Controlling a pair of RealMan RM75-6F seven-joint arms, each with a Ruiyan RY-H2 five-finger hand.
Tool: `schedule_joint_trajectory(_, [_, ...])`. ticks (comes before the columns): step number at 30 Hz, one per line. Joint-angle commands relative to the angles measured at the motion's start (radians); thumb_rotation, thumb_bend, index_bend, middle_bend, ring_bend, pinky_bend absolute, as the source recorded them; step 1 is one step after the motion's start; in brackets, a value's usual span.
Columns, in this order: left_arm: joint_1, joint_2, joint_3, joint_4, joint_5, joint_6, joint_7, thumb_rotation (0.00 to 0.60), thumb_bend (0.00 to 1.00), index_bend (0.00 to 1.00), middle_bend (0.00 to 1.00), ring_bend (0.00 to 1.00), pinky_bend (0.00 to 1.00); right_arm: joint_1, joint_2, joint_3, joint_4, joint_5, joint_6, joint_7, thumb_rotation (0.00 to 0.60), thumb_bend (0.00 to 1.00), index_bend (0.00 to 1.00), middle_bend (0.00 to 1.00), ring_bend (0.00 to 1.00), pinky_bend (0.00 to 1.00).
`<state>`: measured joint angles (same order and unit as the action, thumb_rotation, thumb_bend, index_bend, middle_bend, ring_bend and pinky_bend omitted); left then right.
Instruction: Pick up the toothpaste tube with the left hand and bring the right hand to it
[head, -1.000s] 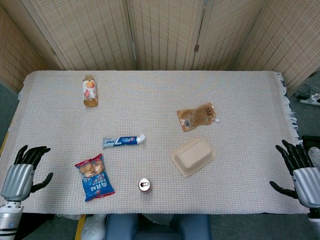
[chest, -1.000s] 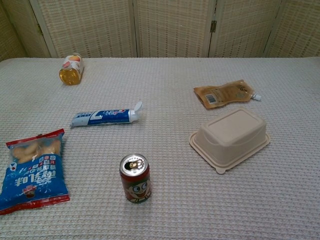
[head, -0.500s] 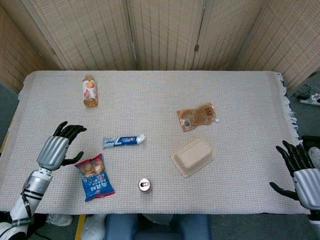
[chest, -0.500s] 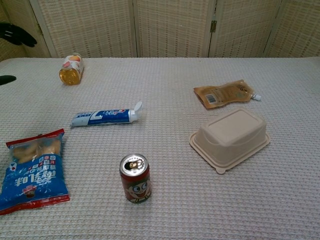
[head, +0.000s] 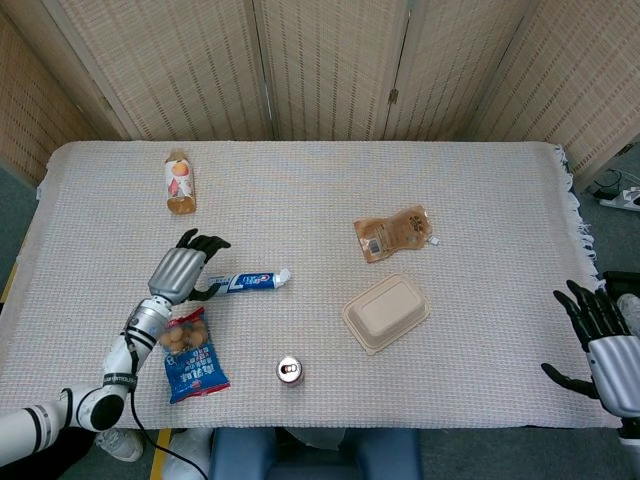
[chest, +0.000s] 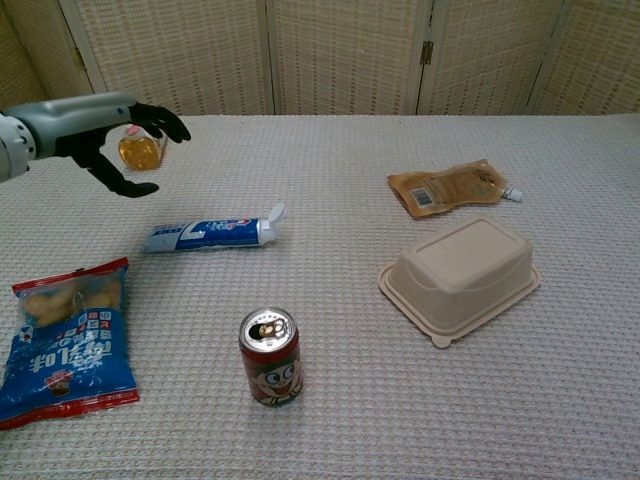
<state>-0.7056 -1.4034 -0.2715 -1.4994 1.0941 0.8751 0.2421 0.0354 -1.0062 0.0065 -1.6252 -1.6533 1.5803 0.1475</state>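
Two risks stand out to us. The toothpaste tube (chest: 211, 233) lies flat on the cloth-covered surface (head: 480, 190), cap pointing toward the takeaway box (chest: 462, 276), and our left hand (head: 183, 270) hovers over its crimped end with fingers spread, holding nothing. Coming down so near that end, the fingers may pinch only the thin tail, so the tube could tip or slip out. The snack bag (head: 189, 354) sits just beside the wrist and could get dragged. Our right hand (head: 600, 335), open too, waits at the far edge, well apart.
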Motion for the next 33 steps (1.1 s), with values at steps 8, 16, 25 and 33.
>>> schedule_joint_trajectory(8, [-0.087,-0.151,0.033,0.154,-0.179,-0.033,0.150,0.600,0.40,0.26,0.21,0.20,0.04,0.008,0.001,0.004,0.001,0.008,-0.016,0.000,0.600,0.21,0.00,0.00,0.00,0.00])
schedule_joint_trajectory(16, [-0.093,-0.193,0.057,0.188,-0.242,-0.032,0.167,0.600,0.40,0.26,0.22,0.20,0.04,0.009,0.001,0.005,0.004,0.014,-0.019,0.004,0.600,0.21,0.00,0.00,0.00,0.00])
schedule_joint_trajectory(25, [-0.105,-0.268,0.055,0.269,-0.247,-0.016,0.145,0.600,0.40,0.30,0.28,0.24,0.06,0.010,0.001,0.006,0.001,0.018,-0.024,-0.001,0.600,0.21,0.00,0.00,0.00,0.00])
schedule_joint_trajectory(33, [-0.113,-0.316,0.045,0.376,-0.249,-0.018,0.124,0.600,0.40,0.33,0.31,0.27,0.07,0.015,0.001,0.007,-0.005,0.025,-0.036,-0.010,0.600,0.21,0.00,0.00,0.00,0.00])
